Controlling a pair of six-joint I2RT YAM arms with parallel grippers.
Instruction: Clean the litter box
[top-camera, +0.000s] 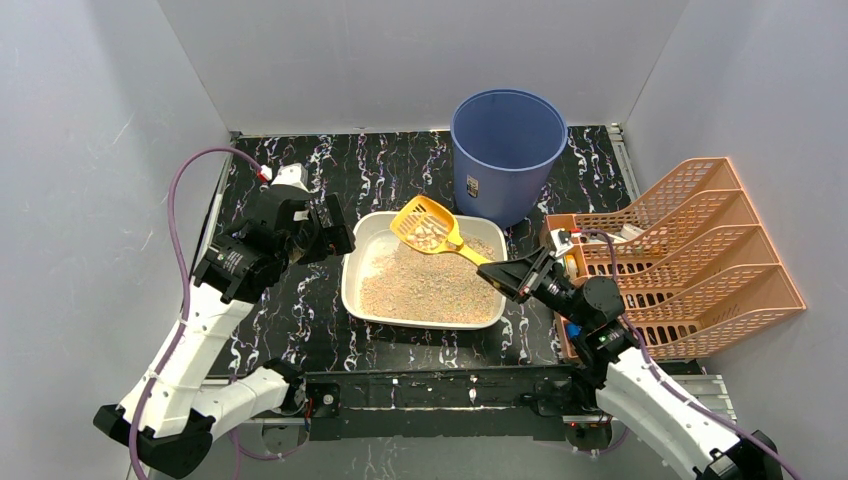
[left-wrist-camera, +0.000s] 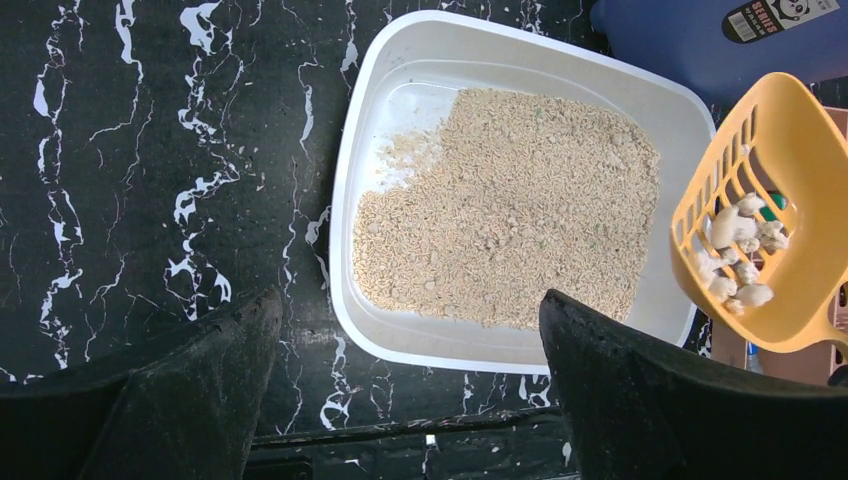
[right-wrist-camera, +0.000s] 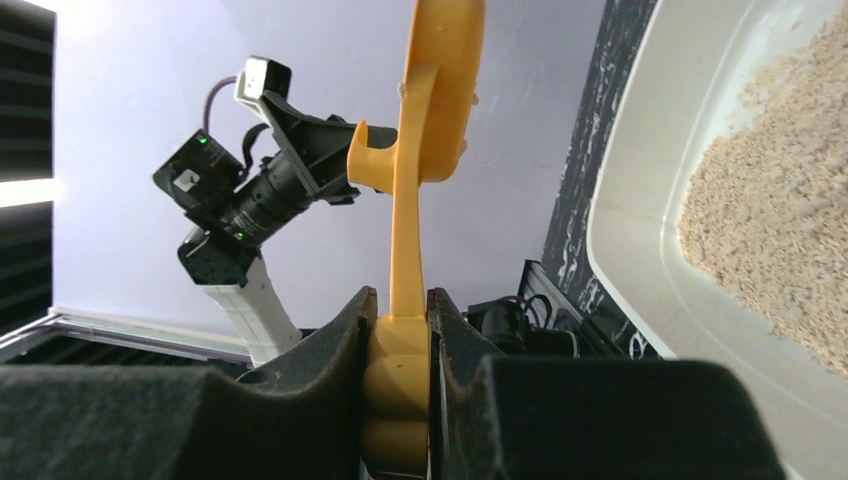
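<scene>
The litter box (top-camera: 360, 255) is a shallow white tray of tan litter in the middle of the table, also seen in the left wrist view (left-wrist-camera: 400, 60) and the right wrist view (right-wrist-camera: 640, 180). A yellow slotted scoop (top-camera: 428, 228) hangs above its far right part with several pale clumps (left-wrist-camera: 735, 250) in its bowl. My right gripper (top-camera: 497, 274) is shut on the scoop's handle (right-wrist-camera: 405, 270). Just left of the tray's left rim, above the table, my left gripper (top-camera: 335, 232) stands open, nothing between its fingers (left-wrist-camera: 640, 400).
A tall blue bucket (top-camera: 507, 150) stands right behind the tray's far right corner. An orange-pink lattice rack (top-camera: 690, 260) fills the right side, close to my right arm. The table top (top-camera: 290, 310) is black marbled; grey walls close in on three sides.
</scene>
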